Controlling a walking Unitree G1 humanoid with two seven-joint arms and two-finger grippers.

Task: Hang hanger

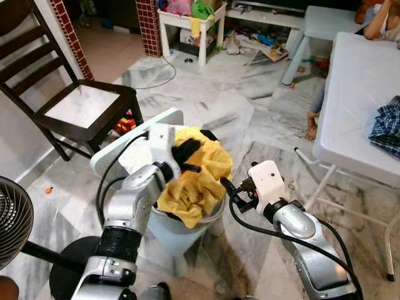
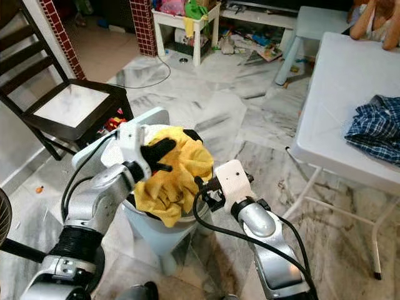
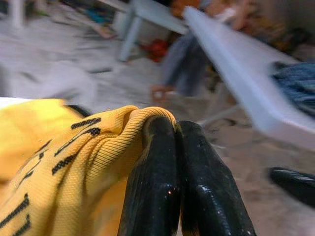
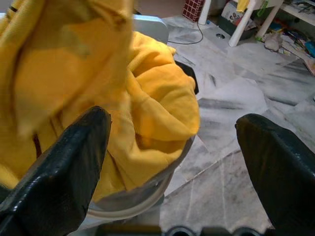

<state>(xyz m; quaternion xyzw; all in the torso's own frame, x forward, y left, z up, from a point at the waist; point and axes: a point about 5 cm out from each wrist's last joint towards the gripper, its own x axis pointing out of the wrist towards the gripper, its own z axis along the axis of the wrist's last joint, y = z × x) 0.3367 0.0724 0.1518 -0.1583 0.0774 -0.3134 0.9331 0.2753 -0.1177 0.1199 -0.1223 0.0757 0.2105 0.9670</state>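
Left eye view looks down on a pale bin (image 1: 181,234) standing on the marble floor (image 1: 250,119), heaped with a yellow garment (image 1: 197,178). The left gripper (image 1: 187,156) sits on top of that heap, and in the left wrist view its fingers (image 3: 157,191) are pressed together with a fold of the yellow knit pinched between them; black lettering runs across the cloth beside the pinch. The right gripper (image 1: 226,185) hangs just beside the bin's rim on the robot's right, near the cloth but not touching it, and in the right wrist view its fingers (image 4: 64,172) stand wide apart with the garment and the bin's edge between and beyond them. No hanger can be made out among the folds. A dark wooden chair (image 1: 69,100) stands off to the left, a white table (image 1: 362,100) to the right with a blue checked shirt (image 1: 387,128) lying on it, and a person's arm (image 1: 378,22) rests at the table's far end.
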